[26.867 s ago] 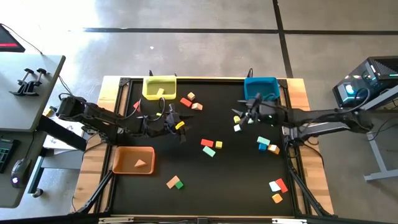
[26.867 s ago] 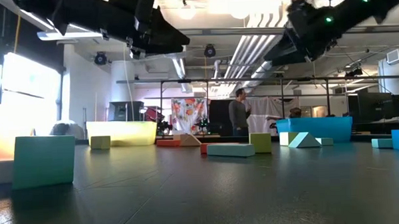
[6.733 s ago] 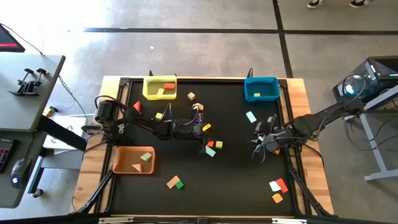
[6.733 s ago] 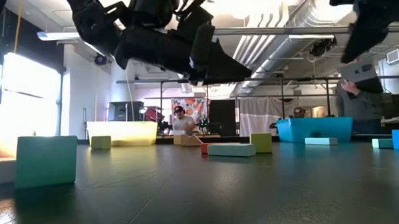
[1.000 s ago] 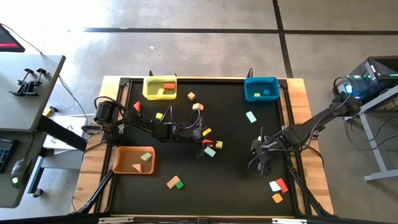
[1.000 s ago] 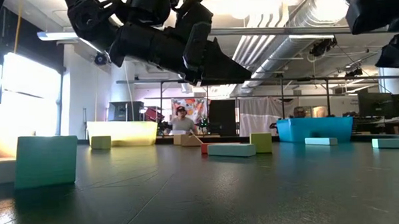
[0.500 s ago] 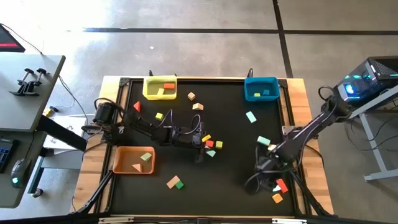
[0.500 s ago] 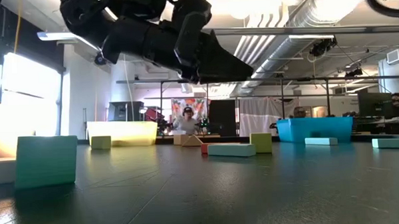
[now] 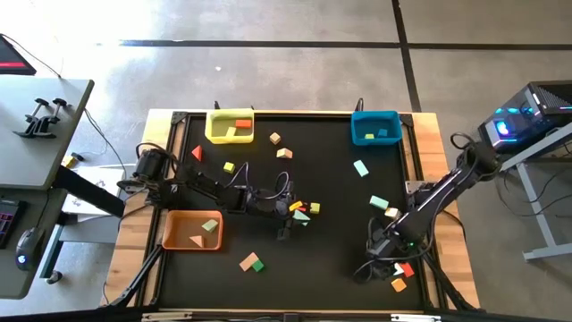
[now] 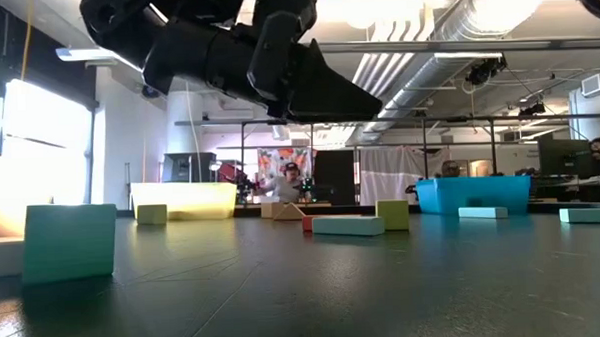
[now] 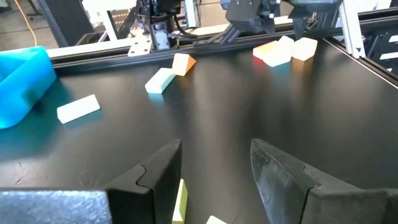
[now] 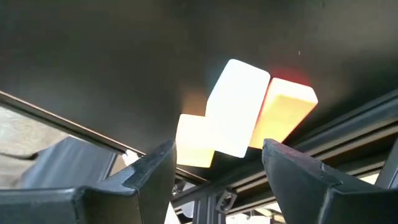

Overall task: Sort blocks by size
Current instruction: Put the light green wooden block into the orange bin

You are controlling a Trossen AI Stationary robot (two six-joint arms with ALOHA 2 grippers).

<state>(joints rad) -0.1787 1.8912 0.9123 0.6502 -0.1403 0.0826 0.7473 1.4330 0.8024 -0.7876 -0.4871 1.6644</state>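
Small blocks lie scattered on the black table. My left gripper (image 9: 290, 222) is open, just above a cluster of yellow, red and mint blocks (image 9: 302, 213) at mid table. A yellow-green block (image 11: 180, 200) shows low between its fingers. My right gripper (image 9: 384, 258) is open and hovers by the near right corner. A white block (image 12: 236, 106), a red block (image 12: 284, 107) and an orange block (image 12: 195, 140) lie on the table ahead of its fingers; they also show in the high view (image 9: 399, 268).
A yellow bin (image 9: 214, 134) and a blue bin (image 9: 361, 136) with blocks stand at the far edge, an orange bin (image 9: 175, 234) with blocks at the near left. More blocks lie loose: mint (image 9: 360, 167), mint and tan (image 9: 384, 207), tan and green (image 9: 251, 263), a red wedge (image 9: 196, 153).
My right gripper has swung from mid right toward the table's near edge, to the white, red and orange blocks by the near right corner. My left gripper has shifted a little toward the near edge beside the middle cluster. A blue block has moved into the blue bin.
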